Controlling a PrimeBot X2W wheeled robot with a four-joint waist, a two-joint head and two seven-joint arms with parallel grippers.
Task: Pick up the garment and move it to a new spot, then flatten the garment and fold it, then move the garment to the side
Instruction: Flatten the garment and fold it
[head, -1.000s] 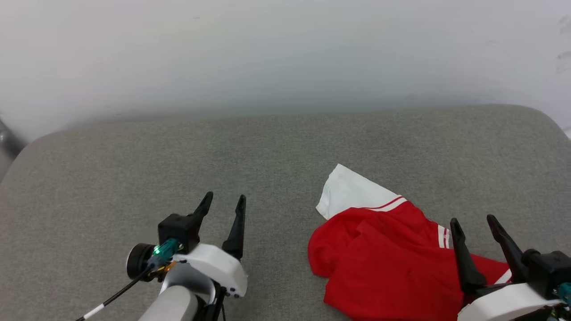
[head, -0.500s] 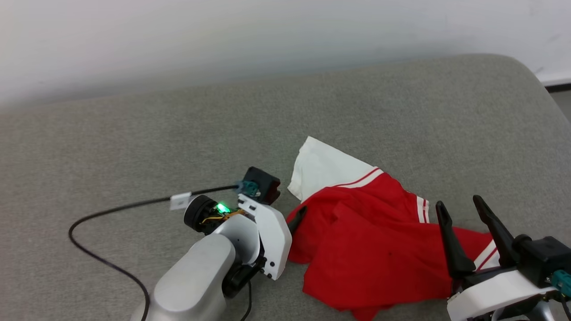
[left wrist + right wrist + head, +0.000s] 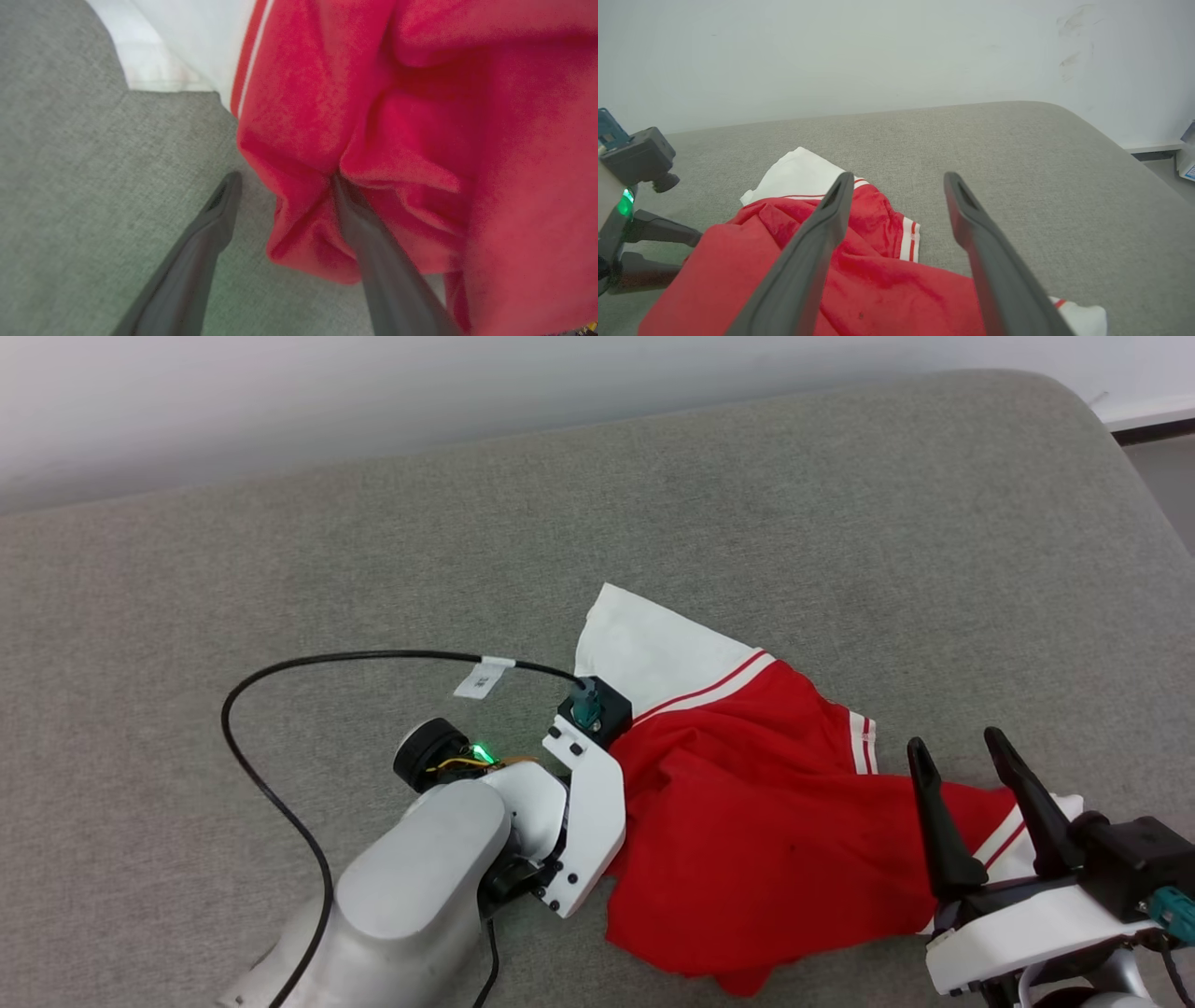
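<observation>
Left pincer point(image 3: 283, 181): fingers spread wide, nothing clamped. One finger point(image 3: 217, 224) lies over the bare grey cushion point(image 3: 70, 163). The other has its tip pushed into a red fold of the shirt point(image 3: 420, 116), so the shirt's rumpled edge sits between the two fingers. Just past the fingertips lies a white sleeve point(image 3: 187, 42) with a red-and-white striped band.

Right pincer point(image 3: 954, 742): fingers also spread, nothing between them. It hangs over the opposite end of the shirt. Red cloth lies below and ahead of its fingers, and a second striped band lies just beside them. The fingers do not touch the cloth.

Shirt: crumpled in a heap on the cushion, between the two pincers. The left pincer is at one edge and the right pincer is above the other end.

A black cable point(image 3: 280, 667) with a white tag loops over the cushion behind the left pincer's wrist.
</observation>
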